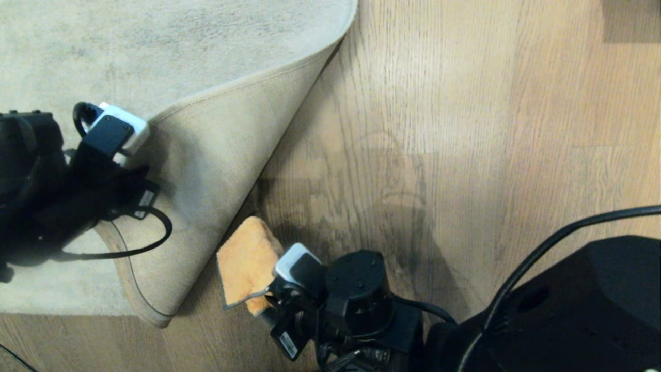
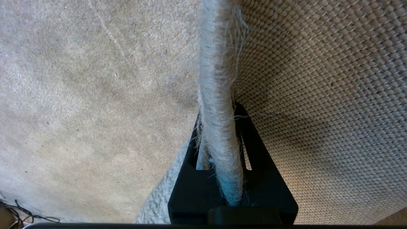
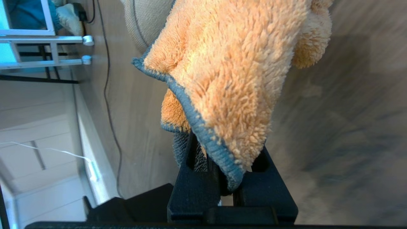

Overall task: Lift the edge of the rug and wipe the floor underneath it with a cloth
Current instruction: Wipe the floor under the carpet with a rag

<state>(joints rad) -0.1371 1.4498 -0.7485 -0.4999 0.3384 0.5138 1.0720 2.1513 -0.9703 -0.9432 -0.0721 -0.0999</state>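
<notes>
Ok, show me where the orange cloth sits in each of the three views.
Head view: the cloth is low and centre-left, by the folded-back rug edge, held by the right gripper.
Left wrist view: not in it; only the rug edge in the left gripper.
Right wrist view: it fills the upper middle, pinched in the gripper.
Shared landmark: the rug's woven backing.

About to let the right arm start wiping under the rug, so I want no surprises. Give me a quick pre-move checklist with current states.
1. Left gripper shut on the rug edge: ok.
2. Rug corner folded back, woven backing up: ok.
3. Right gripper shut on the cloth: ok.
4. Bare floor exposed beside the fold: ok.
5. Cloth touching the floor: cannot tell.
</notes>
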